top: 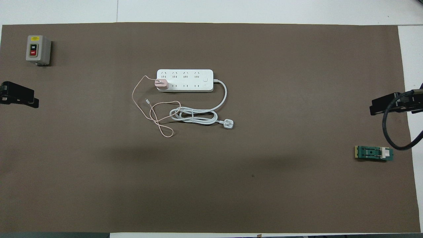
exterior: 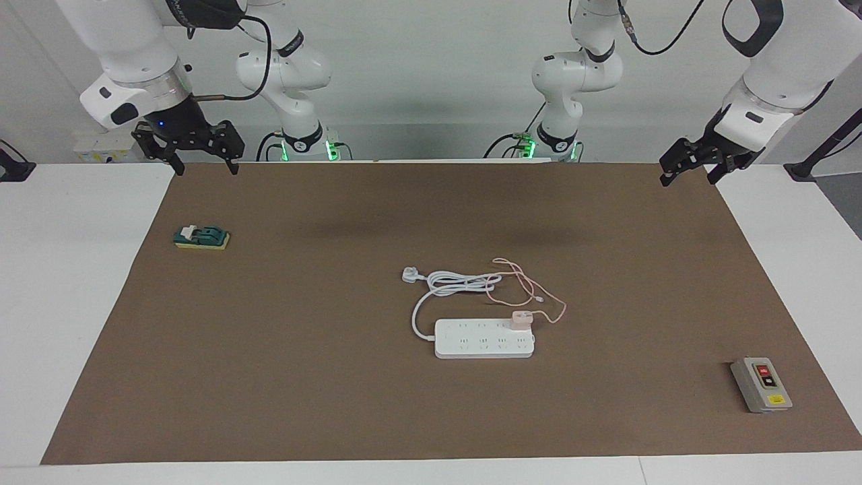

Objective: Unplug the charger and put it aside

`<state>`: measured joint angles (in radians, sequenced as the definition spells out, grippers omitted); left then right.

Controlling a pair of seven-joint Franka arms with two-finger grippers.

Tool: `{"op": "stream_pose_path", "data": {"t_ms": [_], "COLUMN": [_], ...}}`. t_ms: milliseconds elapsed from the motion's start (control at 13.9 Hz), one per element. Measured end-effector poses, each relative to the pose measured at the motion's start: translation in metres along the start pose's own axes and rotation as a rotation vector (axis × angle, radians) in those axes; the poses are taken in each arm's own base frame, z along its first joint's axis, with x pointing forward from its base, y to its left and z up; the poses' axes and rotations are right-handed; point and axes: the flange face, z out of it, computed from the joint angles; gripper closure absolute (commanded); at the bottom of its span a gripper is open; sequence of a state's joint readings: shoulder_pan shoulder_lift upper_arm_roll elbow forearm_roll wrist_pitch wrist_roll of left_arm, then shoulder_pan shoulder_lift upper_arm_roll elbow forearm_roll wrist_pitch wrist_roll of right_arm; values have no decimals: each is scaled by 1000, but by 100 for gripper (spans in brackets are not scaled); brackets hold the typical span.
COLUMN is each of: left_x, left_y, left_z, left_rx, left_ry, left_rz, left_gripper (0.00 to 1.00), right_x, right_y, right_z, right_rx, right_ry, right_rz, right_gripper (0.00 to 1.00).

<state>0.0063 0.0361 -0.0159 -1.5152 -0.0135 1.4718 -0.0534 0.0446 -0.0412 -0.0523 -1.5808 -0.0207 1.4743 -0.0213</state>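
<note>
The charger (exterior: 521, 319) is sitting plugged into the strip (exterior: 484, 338) — both tools, left (exterior: 688, 174) and right (exterior: 204, 159), are hanging spread, waiting.

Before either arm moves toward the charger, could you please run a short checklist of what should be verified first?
1. charger seated in power strip, at its left-arm end: ok.
2. Pink cable lying loose, overlapping the strip's coiled cord; snag risk: not ok.
3. left gripper raised at the mat's edge, waiting, open: ok.
4. right gripper likewise, open: ok.
5. Bare mat beside the strip for setting down: ok.
</note>
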Motion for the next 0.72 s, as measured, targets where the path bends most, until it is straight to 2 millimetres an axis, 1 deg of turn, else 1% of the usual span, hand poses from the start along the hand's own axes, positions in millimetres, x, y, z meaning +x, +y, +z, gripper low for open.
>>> {"op": "stream_pose_path", "data": {"t_ms": [144, 216, 288, 360, 504, 576, 647, 719], "left_x": [4, 5, 8, 13, 28, 40, 56, 72], "left_y": [4, 11, 23, 43, 90, 112, 129, 139], "left_z": [6, 12, 20, 31, 62, 78, 91, 100], "left_rx": [-1, 0, 4, 13, 38, 47, 47, 45], "left_ry": [12, 8, -4, -20, -44, -48, -41, -34], "left_rz": [-99, -154, -212, -274, -421, -519, -631, -736], "left_gripper": [0, 0, 0, 0, 0, 0, 0, 0], "right_x": [0, -1, 0, 1, 6, 9, 12, 15], "right_y": [-2, -3, -3, -4, -5, -6, -7, -12], "right_z": [1, 1, 1, 2, 11, 21, 32, 43], "right_rx": [27, 40, 45, 47, 49, 49, 50, 52], "right_ry": [-4, -4, -2, 3, 21, 26, 30, 29], "right_rz": [-1, -1, -1, -2, -2, 4, 19, 38], "right_gripper": [0, 0, 0, 0, 0, 0, 0, 0]}}
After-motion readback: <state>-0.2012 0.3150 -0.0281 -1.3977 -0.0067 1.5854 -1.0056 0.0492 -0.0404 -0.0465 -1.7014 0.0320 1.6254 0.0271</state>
